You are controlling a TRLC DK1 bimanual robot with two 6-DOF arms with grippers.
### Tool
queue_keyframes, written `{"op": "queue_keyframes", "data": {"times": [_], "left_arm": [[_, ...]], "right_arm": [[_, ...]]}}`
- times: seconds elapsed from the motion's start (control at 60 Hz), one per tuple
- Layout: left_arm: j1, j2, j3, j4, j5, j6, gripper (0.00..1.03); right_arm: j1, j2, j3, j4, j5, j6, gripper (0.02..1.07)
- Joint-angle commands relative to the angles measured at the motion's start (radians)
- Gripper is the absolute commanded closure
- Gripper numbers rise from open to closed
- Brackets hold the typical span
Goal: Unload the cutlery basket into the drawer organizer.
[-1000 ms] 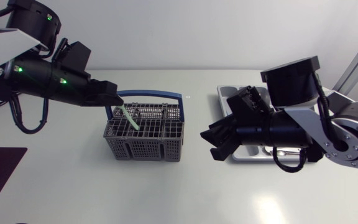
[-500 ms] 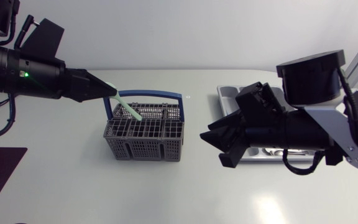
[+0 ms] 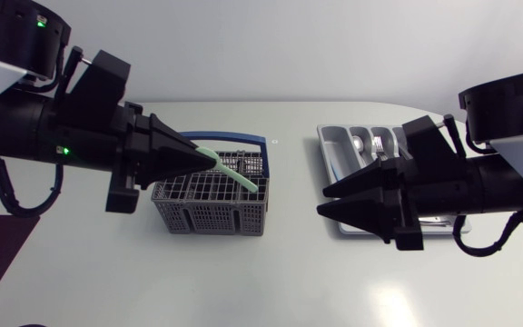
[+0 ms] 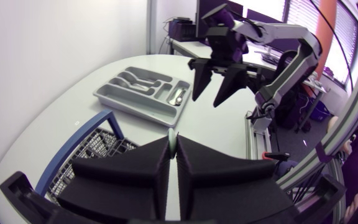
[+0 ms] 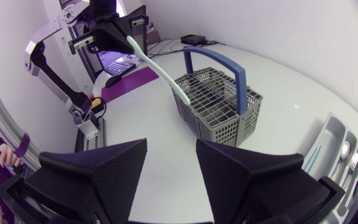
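The head view looks down on the white table (image 3: 243,282) from above. Both wrist views face across it from opposite sides; all share the grey mesh basket (image 3: 207,213).

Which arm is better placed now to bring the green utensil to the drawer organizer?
Left. The left hand is shut on the green utensil over the basket. The right hand is open and empty beside the drawer organizer, so it would likely need a handover.
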Motion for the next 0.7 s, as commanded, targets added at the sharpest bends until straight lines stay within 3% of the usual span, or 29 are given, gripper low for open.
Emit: {"op": "queue_keyframes", "data": {"times": [0.0,0.183,0.333,0.5,0.683], "left_arm": [[-0.026,-0.005,-0.027,0.009,0.06,0.08,1.0],[-0.072,0.003,-0.03,0.006,0.151,0.139,1.0],[-0.09,0.032,-0.023,0.007,0.203,0.178,1.0],[-0.104,0.079,-0.006,0.026,0.253,0.209,1.0],[-0.093,0.13,-0.001,0.082,0.35,0.247,1.0]], "right_arm": [[-0.021,0.035,0.031,-0.023,-0.06,-0.056,0.43],[-0.082,0.121,0.076,-0.062,-0.218,-0.116,0.43],[-0.13,0.248,0.168,-0.194,-0.355,-0.224,0.43],[-0.13,0.391,0.291,-0.525,-0.456,-0.494,0.43],[-0.113,0.544,0.427,-0.993,-0.476,-0.946,0.43]]}}
